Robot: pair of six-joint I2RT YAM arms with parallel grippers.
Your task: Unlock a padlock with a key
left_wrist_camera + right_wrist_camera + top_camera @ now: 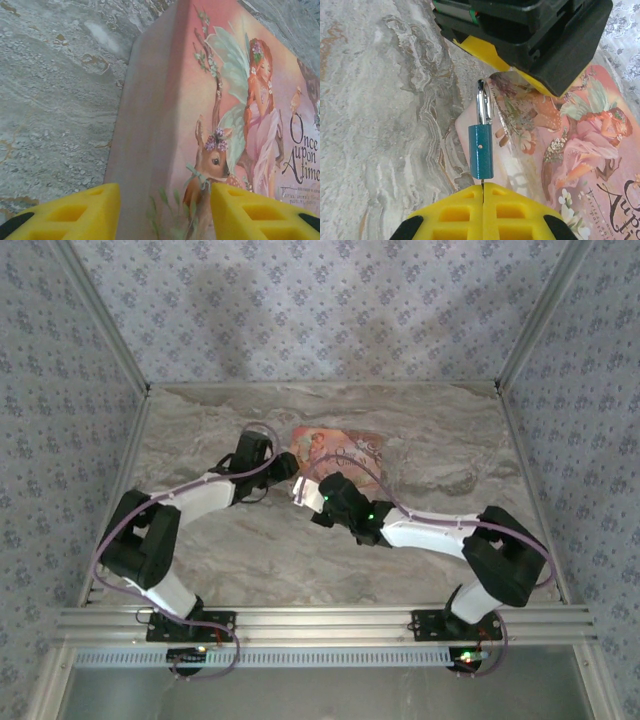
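In the overhead view, the left gripper (287,468) and the right gripper (305,490) are seen close together over the marble-patterned table (250,550). Both are at the near left corner of a pink picture-printed tin (350,450), which lies just beyond their tips. The padlock is too small to be made out from there. In the left wrist view, the yellow fingers (75,215) of the left gripper are held apart. The tin's plain side wall and the edge of its printed lid are seen between them, and bare table lies off to the left of the left finger. Whether the tin is actually clamped or only straddled cannot be told. In the right wrist view, the right gripper (483,210) is closed, its two yellow fingertips pressed together on a thin dark sliver taken to be the key (482,184). This sliver runs straight into the underside of the padlock (481,152). The small blue body is thus carried just ahead of the fingertips, with its silvery shackle pointing away from them. The padlock is held above the tin's corner, and a yellow finger (480,50) of the left gripper is seen just beyond the shackle. Whether the shackle is latched cannot be told.
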